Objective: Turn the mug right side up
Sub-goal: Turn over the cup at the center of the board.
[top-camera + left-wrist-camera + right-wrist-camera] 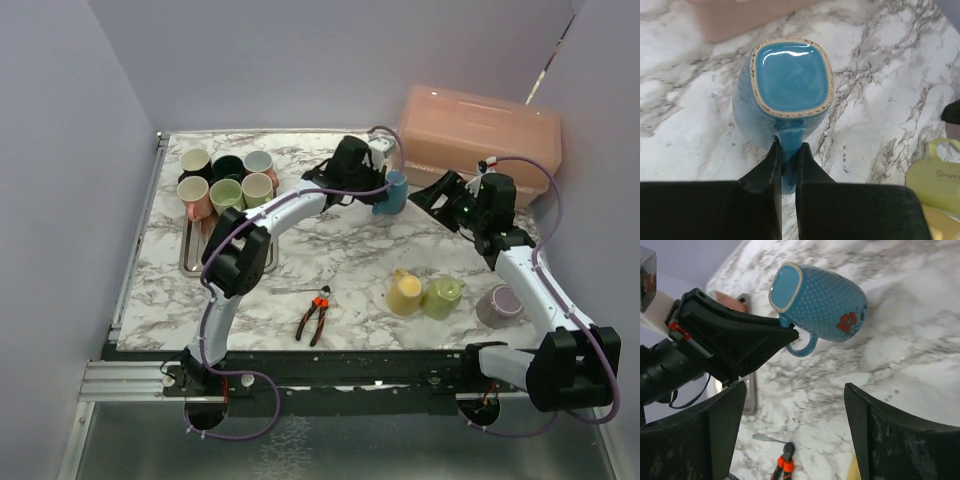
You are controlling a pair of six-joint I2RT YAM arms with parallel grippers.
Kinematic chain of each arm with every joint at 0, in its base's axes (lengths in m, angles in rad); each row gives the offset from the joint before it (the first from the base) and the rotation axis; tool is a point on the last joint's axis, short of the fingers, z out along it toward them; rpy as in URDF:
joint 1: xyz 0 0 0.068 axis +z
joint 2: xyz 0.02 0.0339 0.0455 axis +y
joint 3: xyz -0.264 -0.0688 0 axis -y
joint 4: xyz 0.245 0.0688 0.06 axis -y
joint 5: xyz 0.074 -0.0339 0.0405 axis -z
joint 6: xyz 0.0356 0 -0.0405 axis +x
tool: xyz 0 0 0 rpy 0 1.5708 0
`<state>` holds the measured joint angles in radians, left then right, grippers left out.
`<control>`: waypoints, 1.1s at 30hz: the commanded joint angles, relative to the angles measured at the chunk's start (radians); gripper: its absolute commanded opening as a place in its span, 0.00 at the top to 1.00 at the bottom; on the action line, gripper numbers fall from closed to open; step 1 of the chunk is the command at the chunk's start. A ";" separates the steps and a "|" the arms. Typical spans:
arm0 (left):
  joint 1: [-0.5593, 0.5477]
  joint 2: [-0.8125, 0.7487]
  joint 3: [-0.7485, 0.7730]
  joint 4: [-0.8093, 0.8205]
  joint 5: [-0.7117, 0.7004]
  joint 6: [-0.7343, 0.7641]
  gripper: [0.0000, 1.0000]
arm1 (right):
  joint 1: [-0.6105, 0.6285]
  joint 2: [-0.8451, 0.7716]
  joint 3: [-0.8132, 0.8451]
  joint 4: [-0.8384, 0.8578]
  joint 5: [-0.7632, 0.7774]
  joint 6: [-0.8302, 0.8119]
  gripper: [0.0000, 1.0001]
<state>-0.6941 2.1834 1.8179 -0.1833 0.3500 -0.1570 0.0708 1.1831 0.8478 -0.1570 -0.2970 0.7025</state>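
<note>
A blue dotted mug (392,192) with a red flower is held at the back middle of the marble table. Its flat glazed end with a speckled cream ring (791,75) faces up, so it looks upside down. My left gripper (788,147) is shut on the mug's handle (789,137), one finger on each side. The right wrist view shows the mug (825,302) and the left fingers (755,340) on its handle (801,345). My right gripper (794,390) is open and empty, a short way to the mug's right (432,196). I cannot tell whether the mug touches the table.
A pink lidded box (480,130) stands just behind the mug. A metal tray (188,262) with several mugs is at the back left. Yellow (405,293), green (441,296) and mauve (500,305) mugs sit at the front right. Orange pliers (316,318) lie at the front middle.
</note>
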 commanded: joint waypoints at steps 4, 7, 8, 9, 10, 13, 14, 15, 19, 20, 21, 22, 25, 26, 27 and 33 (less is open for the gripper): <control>0.051 -0.202 -0.020 0.076 -0.008 -0.149 1.00 | -0.002 0.026 -0.103 0.537 -0.302 0.218 0.15; 0.074 -0.232 0.006 0.081 0.008 -0.216 1.00 | -0.002 0.062 -0.122 0.674 -0.332 0.328 0.14; 0.078 -0.242 0.017 0.083 0.013 -0.236 1.00 | -0.001 0.075 -0.120 0.709 -0.340 0.355 0.13; 0.081 -0.250 0.030 0.084 0.019 -0.257 1.00 | 0.004 0.085 -0.116 0.743 -0.347 0.380 0.13; 0.084 -0.257 0.043 0.085 0.028 -0.277 1.00 | 0.007 0.095 -0.107 0.767 -0.350 0.398 0.13; 0.090 -0.267 0.085 0.098 0.055 -0.342 1.00 | 0.018 0.110 -0.083 0.837 -0.339 0.445 0.13; 0.092 -0.265 0.108 0.100 0.061 -0.364 1.00 | 0.020 0.115 -0.076 0.865 -0.334 0.464 0.13; 0.098 -0.260 0.135 0.102 0.071 -0.383 1.00 | 0.021 0.125 -0.064 0.877 -0.329 0.481 0.12; 0.120 -0.225 0.257 0.107 0.110 -0.443 1.00 | 0.022 0.145 -0.002 0.852 -0.307 0.511 0.13; 0.121 -0.221 0.278 0.108 0.113 -0.447 1.00 | 0.023 0.152 0.016 0.844 -0.306 0.516 0.13; 0.122 -0.219 0.296 0.108 0.118 -0.455 1.00 | 0.023 0.160 0.030 0.848 -0.308 0.522 0.13; 0.122 -0.217 0.309 0.107 0.122 -0.465 1.00 | 0.024 0.171 0.041 0.863 -0.310 0.532 0.13; 0.122 -0.217 0.322 0.121 0.144 -0.513 1.00 | 0.026 0.208 0.071 0.951 -0.327 0.568 0.15; 0.123 -0.218 0.323 0.129 0.153 -0.533 1.00 | 0.026 0.220 0.083 0.991 -0.335 0.584 0.16; 0.123 -0.219 0.325 0.139 0.161 -0.552 1.00 | 0.029 0.231 0.093 1.034 -0.340 0.601 0.16; 0.126 -0.228 0.333 0.219 0.218 -0.647 1.00 | 0.069 0.292 0.174 1.153 -0.361 0.660 0.16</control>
<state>-0.5705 1.9846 2.1181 -0.1051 0.4950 -0.7101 0.1108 1.4437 0.9585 0.8616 -0.6163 1.3087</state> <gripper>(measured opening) 0.071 0.844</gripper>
